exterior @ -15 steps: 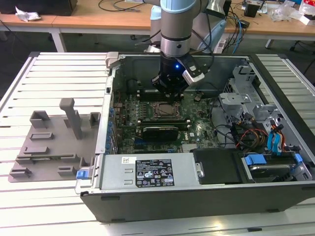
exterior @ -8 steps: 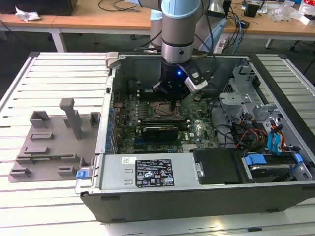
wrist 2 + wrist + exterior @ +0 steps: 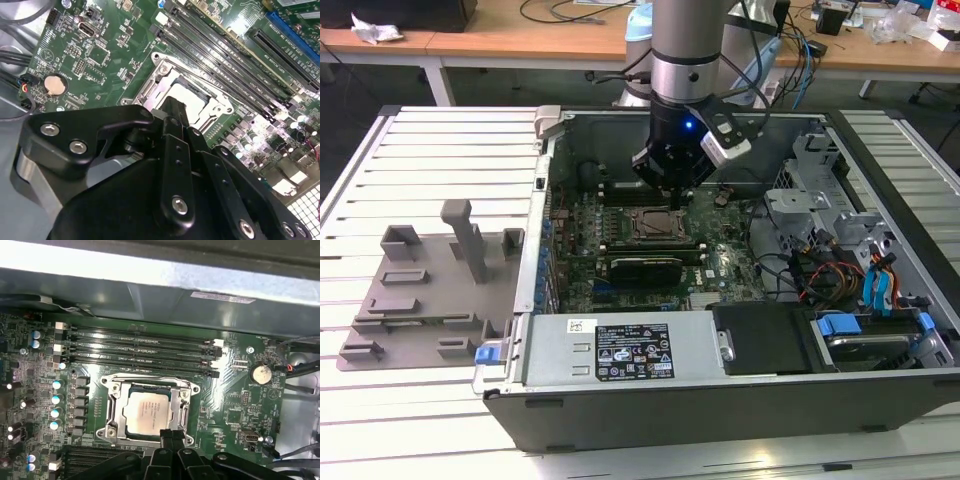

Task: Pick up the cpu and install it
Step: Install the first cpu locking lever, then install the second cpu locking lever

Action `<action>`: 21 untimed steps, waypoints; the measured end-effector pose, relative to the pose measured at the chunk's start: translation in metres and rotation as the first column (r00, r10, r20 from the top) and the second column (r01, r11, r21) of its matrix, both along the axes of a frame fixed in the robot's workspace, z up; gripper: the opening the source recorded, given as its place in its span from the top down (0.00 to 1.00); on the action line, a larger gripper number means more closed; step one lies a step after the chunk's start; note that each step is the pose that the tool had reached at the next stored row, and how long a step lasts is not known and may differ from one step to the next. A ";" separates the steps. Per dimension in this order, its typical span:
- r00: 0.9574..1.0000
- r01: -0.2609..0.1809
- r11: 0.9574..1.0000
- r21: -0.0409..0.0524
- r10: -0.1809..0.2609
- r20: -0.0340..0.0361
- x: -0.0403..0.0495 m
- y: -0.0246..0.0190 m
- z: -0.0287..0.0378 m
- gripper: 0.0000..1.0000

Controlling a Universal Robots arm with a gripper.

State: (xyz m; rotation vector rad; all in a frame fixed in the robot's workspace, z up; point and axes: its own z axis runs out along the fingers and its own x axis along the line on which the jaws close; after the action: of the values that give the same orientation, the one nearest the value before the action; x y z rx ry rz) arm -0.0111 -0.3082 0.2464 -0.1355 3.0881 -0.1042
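**CPU lay in the socket, tool just above it**

The cpu (image 3: 149, 411) lay flat inside the metal frame of the socket (image 3: 111, 410) on the green motherboard (image 3: 235, 405), its pale silver top facing up. In the second wrist view the cpu (image 3: 186, 98) was partly hidden behind the tool (image 3: 172, 111). The tool (image 3: 170, 436) hung just over the near edge of the chip, and its two black fingertips (image 3: 166, 435) stood pressed together with nothing between them. In the exterior view the arm (image 3: 688, 60) reached down into the open computer case (image 3: 720, 395), which lay on the white slatted desk (image 3: 430, 150). A grey tray (image 3: 420, 300) with raised blocks stood beside the case, on the exterior view's left.
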 end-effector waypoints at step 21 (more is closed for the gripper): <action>1.000 0.000 1.000 0.000 0.000 0.000 0.0003 -0.0270 0.0001 0.89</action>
State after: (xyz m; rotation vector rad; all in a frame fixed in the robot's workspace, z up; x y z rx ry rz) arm -0.0109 -0.3352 0.2465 -0.1355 3.0883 -0.1046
